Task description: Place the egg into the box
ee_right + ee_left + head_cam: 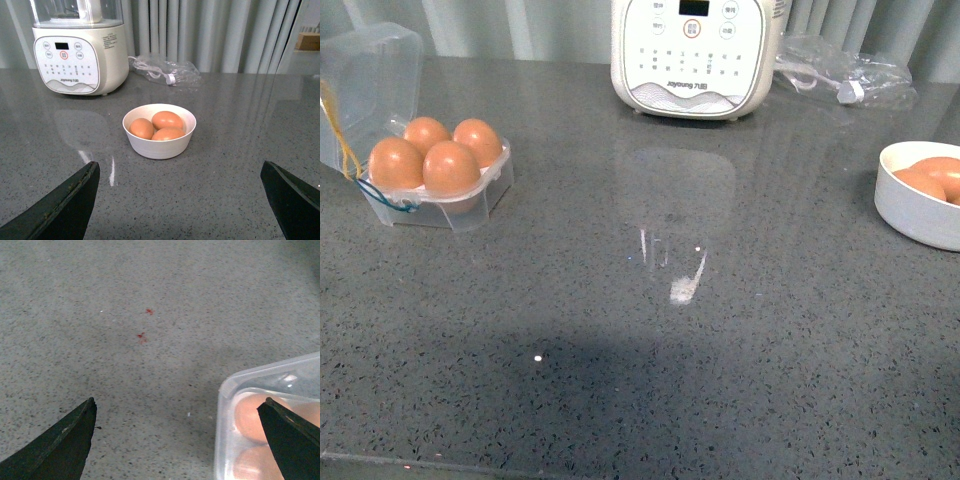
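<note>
The clear box [455,212] sits at the far left of the grey counter with its lid [370,70] open, and brown eggs [451,167] fill the cups I can see. A yellow-and-blue cord [342,135] hangs at its side. A corner of the box [223,390] with eggs [250,415] inside shows in the left wrist view. My left gripper [179,401] is open over the counter beside it. Three eggs [167,120] lie in a round white bowl [159,147], also at the right edge of the front view [910,215]. My right gripper [180,164] is open and empty, short of the bowl. Neither arm shows in the front view.
A white kitchen appliance [695,55] stands at the back centre and shows in the right wrist view [77,55]. A clear plastic bag with a cable [840,75] lies to its right. Small red marks [142,336] dot the counter. Curtains hang behind.
</note>
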Robot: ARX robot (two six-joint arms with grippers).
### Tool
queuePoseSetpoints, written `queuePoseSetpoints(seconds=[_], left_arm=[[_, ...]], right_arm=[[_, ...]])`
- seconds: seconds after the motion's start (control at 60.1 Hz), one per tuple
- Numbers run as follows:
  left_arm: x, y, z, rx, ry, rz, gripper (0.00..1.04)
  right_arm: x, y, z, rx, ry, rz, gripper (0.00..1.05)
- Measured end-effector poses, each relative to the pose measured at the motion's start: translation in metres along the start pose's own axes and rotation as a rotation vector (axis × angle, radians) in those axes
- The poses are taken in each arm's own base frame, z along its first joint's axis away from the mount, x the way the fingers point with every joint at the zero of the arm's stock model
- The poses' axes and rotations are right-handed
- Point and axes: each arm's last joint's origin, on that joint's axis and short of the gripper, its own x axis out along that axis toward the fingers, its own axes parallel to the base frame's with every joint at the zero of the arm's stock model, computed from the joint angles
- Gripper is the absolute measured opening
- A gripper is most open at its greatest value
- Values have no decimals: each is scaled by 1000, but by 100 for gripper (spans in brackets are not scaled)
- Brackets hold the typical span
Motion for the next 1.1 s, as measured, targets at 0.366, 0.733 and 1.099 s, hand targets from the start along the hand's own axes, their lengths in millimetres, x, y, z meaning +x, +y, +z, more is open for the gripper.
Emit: queuePoseSetpoints(seconds=[0.366,0.733,1.099], left_arm=[[-70,-75,11,141,-93,-244,98],[-119,-59,22,168,-184,-225,98],[-141,-35,-5,219,-183,-181,98]], right_arm=[[0,0,0,0,0,0,97],[0,0,0,0,0,0,97],[0,0,0,0,0,0,97]])
